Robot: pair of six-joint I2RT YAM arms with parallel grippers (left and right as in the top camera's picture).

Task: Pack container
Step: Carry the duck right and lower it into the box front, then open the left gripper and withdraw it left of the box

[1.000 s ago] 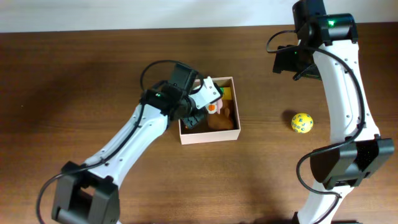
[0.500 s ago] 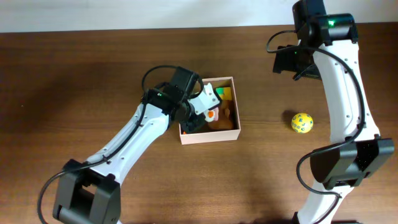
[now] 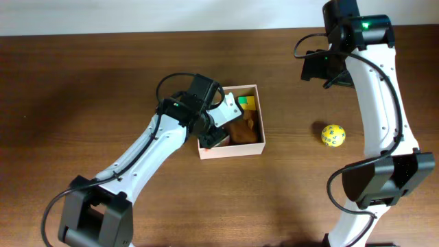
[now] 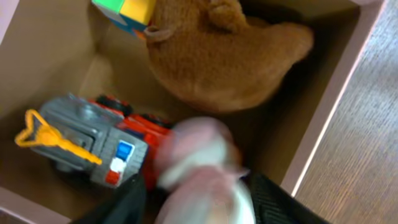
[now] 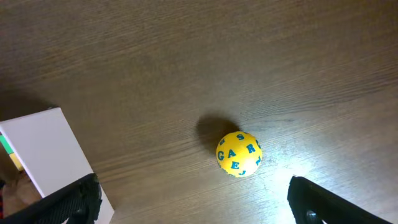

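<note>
The container (image 3: 230, 152) is a shallow white-walled box with a tan floor, seen close up in the left wrist view (image 4: 323, 124). Inside lie a brown plush (image 3: 245, 129) (image 4: 217, 56), a grey and red toy truck (image 4: 93, 140) and a green and yellow cube (image 3: 245, 103) (image 4: 124, 9). My left gripper (image 3: 218, 127) (image 4: 200, 205) hangs over the box's left part, jaws apart, with a blurred pink-white toy (image 4: 199, 158) loose between them. My right gripper (image 3: 322, 68) (image 5: 193, 199) stands open, high above a yellow lettered ball (image 3: 333, 135) (image 5: 239, 154).
The ball lies alone on the brown wooden table to the right of the container, about a box width away. The right arm's base (image 3: 377, 182) stands at the table's front right. A white wall edge runs along the back.
My left gripper has opened over the container. The orange and white toy it held no longer shows in the overhead view. The right arm has not moved.
</note>
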